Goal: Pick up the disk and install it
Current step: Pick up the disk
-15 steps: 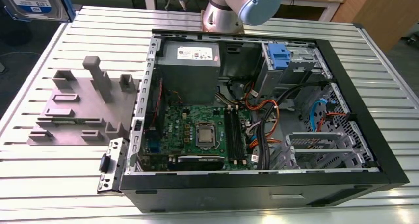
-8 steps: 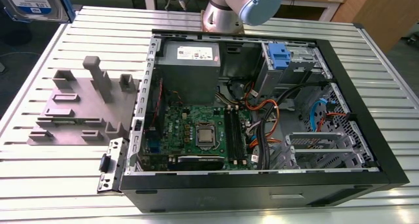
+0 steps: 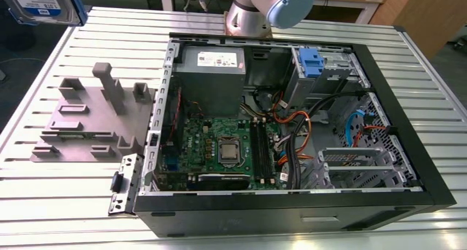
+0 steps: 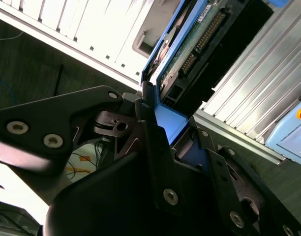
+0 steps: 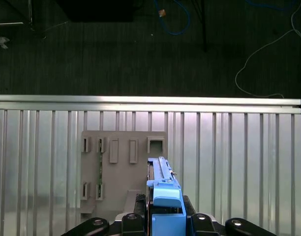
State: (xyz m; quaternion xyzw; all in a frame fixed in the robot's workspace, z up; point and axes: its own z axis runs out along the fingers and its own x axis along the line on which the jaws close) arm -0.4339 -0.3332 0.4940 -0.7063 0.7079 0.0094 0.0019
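The disk [image 3: 38, 4], silver with a white-and-blue label and blue side rails, hangs high over the table's far corner at the exterior view's left. In the first wrist view the disk [image 5: 163, 189] stands on edge between the black fingers [image 5: 133, 223], its blue rail facing the camera, above the grey fixture [image 5: 123, 167]. My gripper [image 5: 165, 221] is shut on it. In the second wrist view the gripper [image 4: 165, 130] clamps the blue rail, and the disk's [image 4: 192, 44] green circuit board and connector show beyond it.
An open computer case [image 3: 379, 97] lies on the slatted aluminium table [image 3: 73, 190]. Inside are a motherboard [image 3: 219, 146], a grey power supply [image 3: 211, 75] and a drive bay with a blue clip [image 3: 310, 61]. The grey slotted fixture [image 3: 87, 118] lies beside the case. The arm's base [image 3: 255, 12] stands behind it.
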